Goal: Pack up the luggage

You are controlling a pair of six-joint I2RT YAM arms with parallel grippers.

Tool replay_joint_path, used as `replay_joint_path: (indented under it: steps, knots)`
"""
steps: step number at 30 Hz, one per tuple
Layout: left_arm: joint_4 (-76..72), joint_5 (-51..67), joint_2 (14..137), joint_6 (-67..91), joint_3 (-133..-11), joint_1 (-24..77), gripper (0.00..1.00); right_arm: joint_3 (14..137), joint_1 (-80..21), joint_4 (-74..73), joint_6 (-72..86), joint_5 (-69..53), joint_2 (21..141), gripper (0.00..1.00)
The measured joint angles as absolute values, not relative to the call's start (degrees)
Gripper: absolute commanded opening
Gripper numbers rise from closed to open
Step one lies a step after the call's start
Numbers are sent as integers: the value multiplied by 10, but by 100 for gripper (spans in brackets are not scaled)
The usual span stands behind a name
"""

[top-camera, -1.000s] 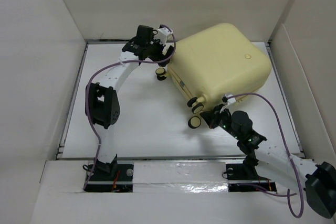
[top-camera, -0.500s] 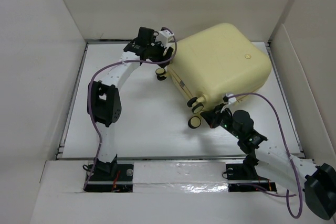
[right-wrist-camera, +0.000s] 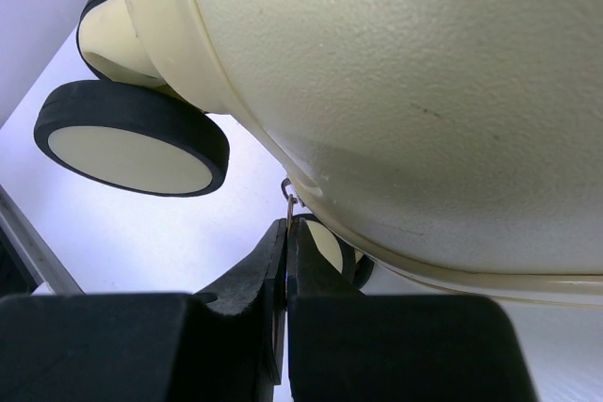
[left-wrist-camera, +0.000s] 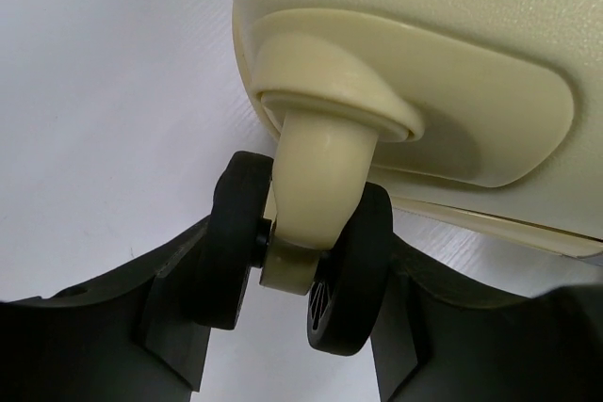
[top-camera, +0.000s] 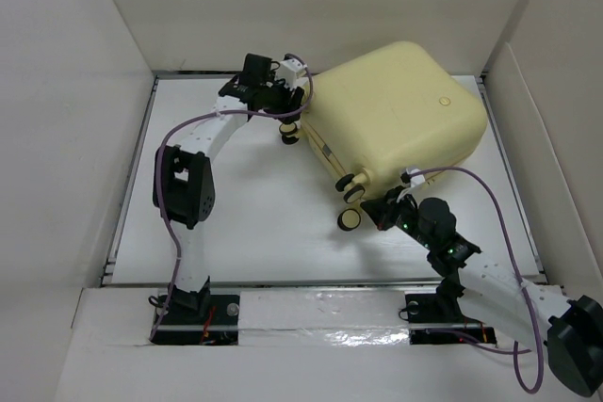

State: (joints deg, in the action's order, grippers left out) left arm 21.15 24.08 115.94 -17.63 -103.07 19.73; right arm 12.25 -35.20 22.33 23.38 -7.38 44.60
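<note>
Left gripper [left-wrist-camera: 299,270] is closed halfway round a black caster wheel [left-wrist-camera: 353,270] at the suitcase's far-left corner. The right gripper [right-wrist-camera: 285,228] is pinched tight on a thin metal loop [right-wrist-camera: 289,192] at the seam. The suitcase [top-camera: 400,110] lies closed at the table's [top-camera: 254,204] far right, edges near the walls, with bare tabletop left and in front.

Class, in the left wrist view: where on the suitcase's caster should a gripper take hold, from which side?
Probably pinch the caster across its twin black wheels, one finger on each flat outer face, approaching from the end away from the luggage shell; the stem is rounded.
</note>
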Motion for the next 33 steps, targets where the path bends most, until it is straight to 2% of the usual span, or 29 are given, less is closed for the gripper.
replay_joint_path:
  steps: [7, 9, 16, 20, 24, 28, 30, 33]
  knots:
    - [155, 248, 1134, -144, -979, 197, 0, 123, -349, 223, 234, -76, 445, 0]
    - [101, 243, 1109, -118, -929, 201, 0, 123, -345, 222, 234, -79, 443, 0]
    - [-186, 185, 890, 34, -568, 219, 0, 130, -292, 176, 229, -138, 430, 0]
    - [-244, 119, 759, 99, -411, 248, 0, 173, -231, 109, 216, -189, 440, 0]
    - [-238, -13, 682, 132, -354, 340, 0, 208, -165, 56, 211, -206, 460, 0]
    - [-257, -93, 663, 180, -322, 417, 0, 221, -134, 81, 227, -176, 497, 0]
    - [-269, -110, 661, 202, -315, 428, 0, 202, -141, 147, 251, -146, 503, 0]
    - [-274, -107, 661, 233, -314, 431, 0, 132, -204, 263, 269, -60, 507, 0]
